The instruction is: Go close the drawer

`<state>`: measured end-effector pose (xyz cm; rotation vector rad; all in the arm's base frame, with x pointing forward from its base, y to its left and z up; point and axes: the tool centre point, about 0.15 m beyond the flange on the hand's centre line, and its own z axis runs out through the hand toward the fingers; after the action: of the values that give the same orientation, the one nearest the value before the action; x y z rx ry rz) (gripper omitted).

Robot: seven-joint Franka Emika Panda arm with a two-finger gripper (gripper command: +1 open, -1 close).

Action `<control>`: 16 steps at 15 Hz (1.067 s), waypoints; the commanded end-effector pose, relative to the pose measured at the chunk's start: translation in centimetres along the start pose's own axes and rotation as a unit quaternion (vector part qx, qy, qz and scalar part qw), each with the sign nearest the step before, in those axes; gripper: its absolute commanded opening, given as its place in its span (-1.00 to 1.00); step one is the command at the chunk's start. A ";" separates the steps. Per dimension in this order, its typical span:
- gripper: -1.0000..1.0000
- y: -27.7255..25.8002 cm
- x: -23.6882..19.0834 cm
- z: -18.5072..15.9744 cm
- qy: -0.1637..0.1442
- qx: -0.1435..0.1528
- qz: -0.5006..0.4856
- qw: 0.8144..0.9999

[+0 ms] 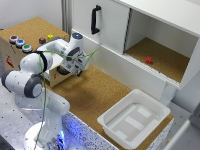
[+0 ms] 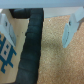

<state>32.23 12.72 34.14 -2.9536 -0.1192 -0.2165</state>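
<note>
Exterior view: a white Franka arm (image 1: pixel 37 75) stands at the near edge of a cork-topped surface (image 1: pixel 95 95), its wrist bent down toward a light-wood box (image 1: pixel 27 47) at the exterior view's left. The pincer (image 1: pixel 77 70) hangs well above the cork, near the front of the box, where a dark handle (image 1: pixel 63 70) marks the drawer (image 1: pixel 59 74); the arm hides most of the drawer, so how far it stands out cannot be told. Coloured buttons (image 1: pixel 20 42) sit on top of the box. Behind the arm stands a white cabinet whose door (image 1: pixel 100 22) carries a long black handle (image 1: pixel 94 20); the open compartment to the exterior view's right holds a small red block (image 1: pixel 148 60) on its cork floor. A white plastic bin (image 1: pixel 134 118) rests on the surface near its front corner, well apart from the arm. Wrist view: the two pale fingers (image 2: pixel 71 29) stand spread apart with cork and a ribbed black object in view between them, gripping nothing.
</note>
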 end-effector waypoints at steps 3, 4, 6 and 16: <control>1.00 -1.4 0.9 3.4 -0.034 0.008 0.033 0.999; 1.00 -1.3 1.0 3.7 -0.037 0.008 0.034 0.999; 1.00 -1.0 1.4 4.6 -0.046 0.014 0.034 0.998; -1.00 -2.0 3.1 6.1 -0.050 0.021 0.015 0.998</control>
<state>33.98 14.63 29.75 -2.9306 -0.0512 -0.1183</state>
